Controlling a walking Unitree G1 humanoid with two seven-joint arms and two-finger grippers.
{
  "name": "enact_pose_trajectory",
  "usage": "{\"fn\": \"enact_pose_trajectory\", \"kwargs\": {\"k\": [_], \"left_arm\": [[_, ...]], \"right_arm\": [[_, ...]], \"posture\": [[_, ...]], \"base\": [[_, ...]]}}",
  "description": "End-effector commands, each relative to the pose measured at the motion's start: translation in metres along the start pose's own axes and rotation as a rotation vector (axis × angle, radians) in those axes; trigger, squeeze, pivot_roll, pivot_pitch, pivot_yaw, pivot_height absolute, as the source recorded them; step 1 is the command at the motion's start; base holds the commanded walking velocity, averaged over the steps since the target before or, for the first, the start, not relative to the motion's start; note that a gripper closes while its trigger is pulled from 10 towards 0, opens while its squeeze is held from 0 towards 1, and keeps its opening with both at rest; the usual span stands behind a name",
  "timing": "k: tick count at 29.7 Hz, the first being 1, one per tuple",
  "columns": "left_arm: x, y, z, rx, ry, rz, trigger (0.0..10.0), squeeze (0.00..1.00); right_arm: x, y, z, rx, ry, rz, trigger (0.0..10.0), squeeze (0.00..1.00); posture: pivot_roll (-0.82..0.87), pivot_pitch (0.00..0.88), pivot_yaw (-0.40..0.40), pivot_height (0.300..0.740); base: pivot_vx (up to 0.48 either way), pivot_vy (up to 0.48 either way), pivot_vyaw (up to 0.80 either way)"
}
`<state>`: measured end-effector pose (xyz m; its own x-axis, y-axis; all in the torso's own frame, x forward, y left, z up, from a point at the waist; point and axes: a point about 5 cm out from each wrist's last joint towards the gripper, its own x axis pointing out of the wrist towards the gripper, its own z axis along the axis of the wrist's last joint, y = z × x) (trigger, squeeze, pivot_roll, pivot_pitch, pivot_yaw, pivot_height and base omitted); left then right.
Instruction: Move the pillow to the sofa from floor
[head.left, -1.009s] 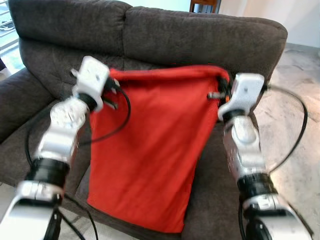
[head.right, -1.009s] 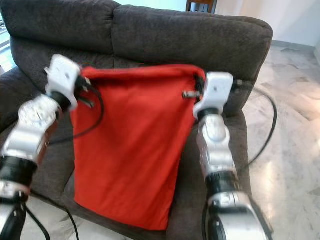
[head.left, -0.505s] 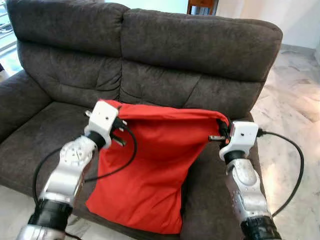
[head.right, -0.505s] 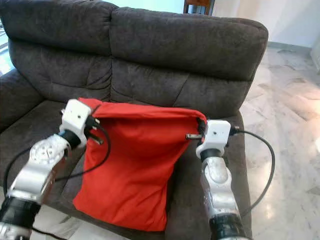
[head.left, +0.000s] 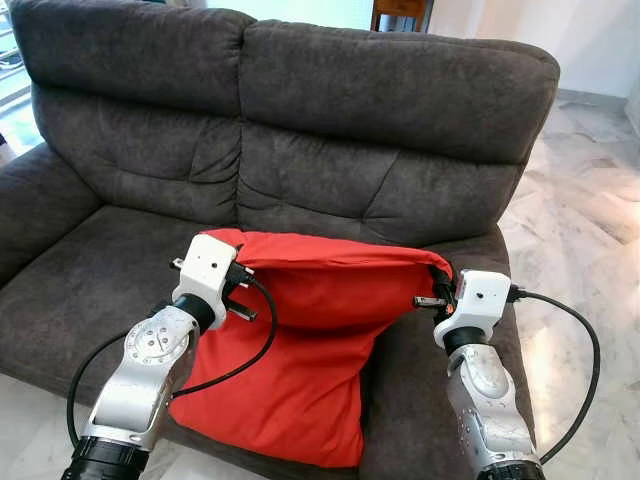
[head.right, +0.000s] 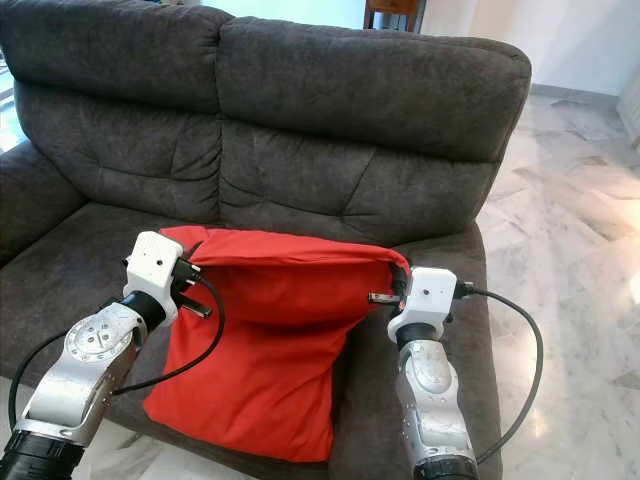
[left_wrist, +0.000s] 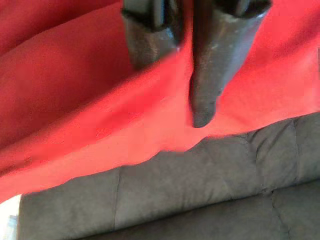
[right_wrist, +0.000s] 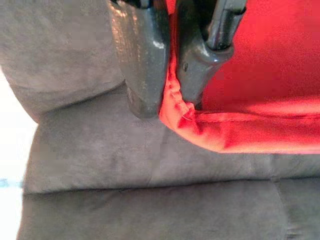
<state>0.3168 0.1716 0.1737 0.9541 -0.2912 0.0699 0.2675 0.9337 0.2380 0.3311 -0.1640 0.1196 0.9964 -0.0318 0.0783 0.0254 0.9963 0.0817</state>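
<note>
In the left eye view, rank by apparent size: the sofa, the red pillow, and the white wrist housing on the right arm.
1. Sofa, spanning nearly the whole view.
2. Red pillow, its lower end resting on the seat, held at its top corners by the left gripper and right gripper.
3. White wrist housing, smallest despite sitting nearer the camera.

1. You will find no word, number, label, brand or sign that can be read in any view.
2. The red pillow is plain cloth with no print.
3. The dark grey sofa carries no tag or lettering.
</note>
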Motion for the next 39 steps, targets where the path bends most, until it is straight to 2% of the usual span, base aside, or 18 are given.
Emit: {"fn": "enact_pose_trajectory", "kwargs": {"k": [1,10,12,13,14,15,16,17,18,20,21,22,23,25,29,32,36,39], "left_arm": [[-0.007,0.02,0.001,0.015,0.011,0.095,10.0,1.0],[-0.007,0.016,0.001,0.028,0.015,0.09,10.0,1.0],[-0.01,0.019,-0.006,0.024,0.043,0.11,10.0,1.0],[-0.011,0.02,-0.012,0.021,0.063,0.118,10.0,1.0],[-0.015,0.021,-0.023,0.026,0.097,0.128,10.0,0.22],[-0.017,0.022,-0.03,0.03,0.122,0.135,10.0,0.22],[-0.022,0.023,-0.043,0.03,0.168,0.144,10.0,0.0],[-0.026,0.023,-0.051,0.03,0.197,0.148,10.0,0.0],[-0.038,0.023,-0.075,0.011,0.279,0.168,10.0,0.0],[-0.045,0.022,-0.087,0.011,0.326,0.171,10.0,0.0],[-0.062,0.02,-0.11,0.023,0.41,0.174,10.0,0.0],[-0.062,0.02,-0.11,0.023,0.41,0.174,10.0,0.0],[-0.079,0.018,-0.13,0.015,0.486,0.19,10.0,0.0],[-0.086,0.017,-0.138,0.007,0.519,0.201,10.0,0.0],[-0.127,0.002,-0.177,0.002,0.686,0.197,10.0,0.0],[-0.132,-0.002,-0.182,-0.005,0.703,0.189,10.0,0.0],[-0.146,-0.02,-0.201,-0.009,0.788,0.138,10.0,0.0],[-0.151,-0.027,-0.21,-0.003,0.834,0.117,10.0,0.0]], "right_arm": [[-0.005,-0.017,-0.001,0.026,0.006,-0.084,10.0,1.0],[-0.011,-0.017,-0.004,0.033,0.017,-0.1,10.0,1.0],[-0.014,-0.025,-0.01,0.028,0.038,-0.138,10.0,0.48],[-0.015,-0.028,-0.012,0.038,0.048,-0.153,10.0,0.0],[-0.017,-0.034,-0.017,0.045,0.063,-0.174,10.0,0.0],[-0.019,-0.038,-0.02,0.051,0.073,-0.188,10.0,0.0],[-0.023,-0.046,-0.025,0.054,0.091,-0.218,10.0,0.0],[-0.026,-0.051,-0.029,0.054,0.102,-0.237,10.0,0.0],[-0.039,-0.074,-0.044,0.046,0.16,-0.303,10.0,0.0],[-0.047,-0.086,-0.052,0.027,0.194,-0.342,10.0,0.0],[-0.068,-0.113,-0.07,-0.016,0.284,-0.423,10.0,0.0],[-0.068,-0.113,-0.07,-0.016,0.284,-0.423,10.0,0.0],[-0.092,-0.137,-0.086,-0.048,0.376,-0.492,10.0,0.0],[-0.103,-0.145,-0.092,-0.054,0.414,-0.515,10.0,0.0],[-0.18,-0.182,-0.125,-0.104,0.654,-0.696,10.0,0.0],[-0.194,-0.185,-0.13,-0.1,0.686,-0.723,10.0,0.0],[-0.245,-0.187,-0.149,-0.083,0.843,-0.822,10.0,0.0],[-0.254,-0.178,-0.157,-0.04,0.878,-0.832,10.0,0.0]], "posture": [[0.04,0.151,0.024,0.74],[0.04,0.152,0.023,0.74],[0.04,0.15,0.022,0.74],[0.04,0.15,0.022,0.74],[0.05,0.146,0.022,0.74],[0.05,0.145,0.023,0.74],[0.04,0.144,0.023,0.74],[0.04,0.144,0.023,0.74],[0.05,0.142,0.022,0.74],[0.05,0.14,0.024,0.74],[0.04,0.137,0.026,0.74],[0.04,0.137,0.026,0.74],[0.04,0.135,0.03,0.74],[0.04,0.134,0.03,0.74],[0.03,0.103,0.032,0.74],[0.02,0.09,0.034,0.74],[0.02,0.058,0.048,0.74],[0.01,0.029,0.059,0.74]], "base": [[0.0,0.0,0.0],[0.0,0.0,0.0],[0.0,0.0,0.0],[0.0,0.0,0.0],[0.0,0.0,0.0],[0.0,0.0,0.0],[0.0,0.0,0.0],[0.0,0.0,0.0],[0.0,0.0,0.0],[0.0,0.0,0.0],[0.0,0.0,0.0],[0.0,0.0,0.0],[0.0,0.0,0.0],[0.0,0.0,0.0],[0.0,0.0,0.0],[0.0,0.0,0.0],[0.0,0.0,0.0],[0.0,0.0,0.0]]}}
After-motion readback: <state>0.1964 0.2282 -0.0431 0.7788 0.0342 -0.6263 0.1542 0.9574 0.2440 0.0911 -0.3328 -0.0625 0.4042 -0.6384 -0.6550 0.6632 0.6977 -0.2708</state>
